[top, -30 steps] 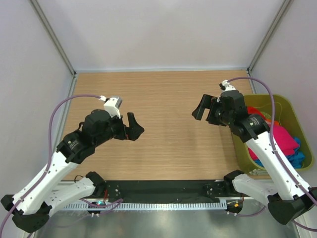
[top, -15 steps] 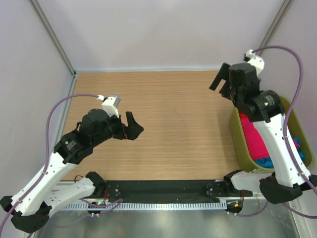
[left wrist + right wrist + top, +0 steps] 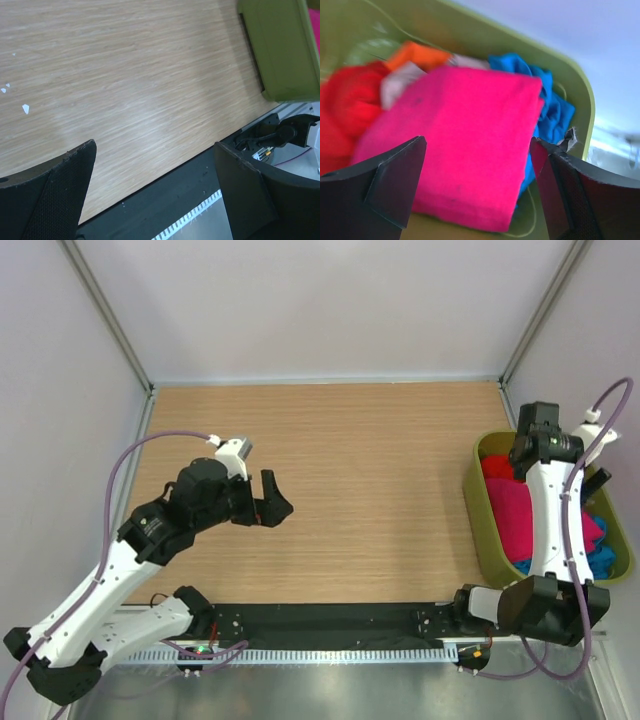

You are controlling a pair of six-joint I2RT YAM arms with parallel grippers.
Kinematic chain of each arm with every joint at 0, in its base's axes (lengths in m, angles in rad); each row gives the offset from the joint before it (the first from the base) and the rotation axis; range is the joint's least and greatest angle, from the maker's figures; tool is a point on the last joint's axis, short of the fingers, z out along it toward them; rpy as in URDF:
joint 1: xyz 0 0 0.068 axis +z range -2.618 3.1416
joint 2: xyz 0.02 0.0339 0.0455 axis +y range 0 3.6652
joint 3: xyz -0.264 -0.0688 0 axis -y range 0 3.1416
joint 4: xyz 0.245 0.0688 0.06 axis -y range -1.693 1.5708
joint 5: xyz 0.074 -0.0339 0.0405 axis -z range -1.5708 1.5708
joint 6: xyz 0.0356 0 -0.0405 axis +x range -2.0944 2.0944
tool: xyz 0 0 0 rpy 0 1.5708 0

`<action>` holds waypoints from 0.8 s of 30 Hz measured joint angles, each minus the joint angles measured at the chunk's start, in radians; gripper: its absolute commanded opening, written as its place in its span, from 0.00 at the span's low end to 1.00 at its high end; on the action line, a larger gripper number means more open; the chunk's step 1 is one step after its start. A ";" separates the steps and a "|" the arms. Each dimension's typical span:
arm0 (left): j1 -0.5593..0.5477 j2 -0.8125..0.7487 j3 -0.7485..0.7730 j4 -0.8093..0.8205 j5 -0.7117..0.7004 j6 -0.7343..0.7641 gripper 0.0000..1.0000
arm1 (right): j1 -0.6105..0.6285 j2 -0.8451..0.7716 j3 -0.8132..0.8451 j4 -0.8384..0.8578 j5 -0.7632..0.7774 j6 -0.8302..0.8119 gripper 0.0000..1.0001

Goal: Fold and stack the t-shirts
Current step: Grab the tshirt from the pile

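Note:
The t-shirts lie bunched in an olive-green tub (image 3: 478, 510) at the table's right edge. On top is a bright pink one (image 3: 465, 150), with a red one (image 3: 345, 105) to its left, an orange one (image 3: 417, 54) behind and a blue one (image 3: 542, 100) to its right. From above I see the red (image 3: 495, 470), pink (image 3: 515, 525) and blue (image 3: 602, 560) cloth. My right gripper (image 3: 477, 142) hangs open just above the pink shirt, touching nothing. My left gripper (image 3: 275, 498) is open over bare wood at the left, nothing between its fingers (image 3: 60, 190).
The wooden table (image 3: 350, 460) runs from the left wall to the tub. The tub's near corner (image 3: 285, 50) shows in the left wrist view. A black strip and the arm bases (image 3: 330, 620) line the near edge. Grey walls stand behind and beside the table.
My right arm has swung from over the table's right side rightward, and now points down into the tub. The left arm has barely moved.

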 measured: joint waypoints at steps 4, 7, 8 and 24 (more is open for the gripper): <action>0.000 0.048 0.004 -0.041 0.014 0.000 1.00 | -0.130 -0.034 -0.185 0.061 -0.048 -0.003 0.87; 0.000 0.056 0.005 -0.063 0.014 -0.003 1.00 | -0.226 -0.016 -0.264 0.135 -0.104 -0.024 0.76; 0.000 0.053 0.005 -0.064 0.014 -0.006 1.00 | -0.253 -0.011 -0.284 0.159 -0.127 -0.030 0.64; 0.000 0.027 -0.029 -0.053 0.013 -0.055 1.00 | -0.297 -0.030 -0.237 0.356 -0.500 -0.090 0.01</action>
